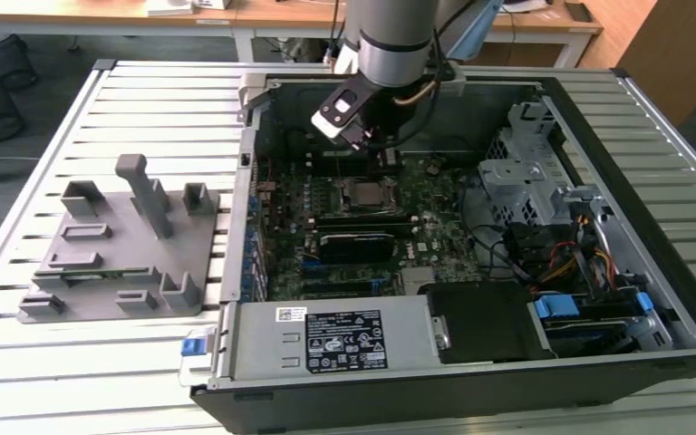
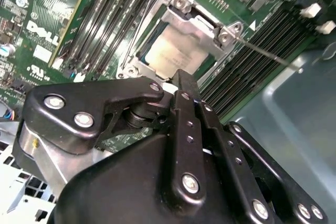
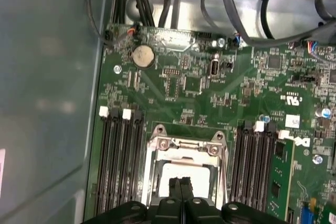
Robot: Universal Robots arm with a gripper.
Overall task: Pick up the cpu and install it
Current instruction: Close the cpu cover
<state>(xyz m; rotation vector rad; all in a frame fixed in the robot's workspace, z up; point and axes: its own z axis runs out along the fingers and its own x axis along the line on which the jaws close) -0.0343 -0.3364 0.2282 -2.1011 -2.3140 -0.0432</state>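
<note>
1. Second wrist view: shows the cpu [image 2: 173, 51] lying flat, pale silver top up, inside the metal-framed socket [image 2: 202, 22] on the motherboard [image 2: 47, 30]. Looks the same in the first wrist view [image 3: 197, 174], square to the frame.
2. Finds the gripper [image 3: 181, 183] right above the chip, black fingers [image 3: 175, 188] pressed together with nothing pinched between them. Cannot tell whether the tips touch the silver top or hover just off it.
3. Reads as pick-up and placing done: chip out of the gripper and in its seat. Leaves the locking in doubt. Shows a thin lever [image 2: 262, 53] running from a frame corner across the memory slots [image 2: 247, 77]; cannot tell whether latched or free.
4. Flanks the socket with banks of black memory slots on both sides in the first wrist view. Holds a green memory strip [image 3: 276, 179] in one slot, near the socket but apart from it. Places a round coin battery [image 3: 143, 56] farther along the board.
5. Exterior view: sets the arm [image 1: 394, 36] reaching down into the open computer case [image 1: 384, 408], gripper over the socket. Puts the grey fixture [image 1: 119, 263] on the slatted table [image 1: 142, 100], outside the case toward the exterior view's left, well apart from the gripper.
</note>
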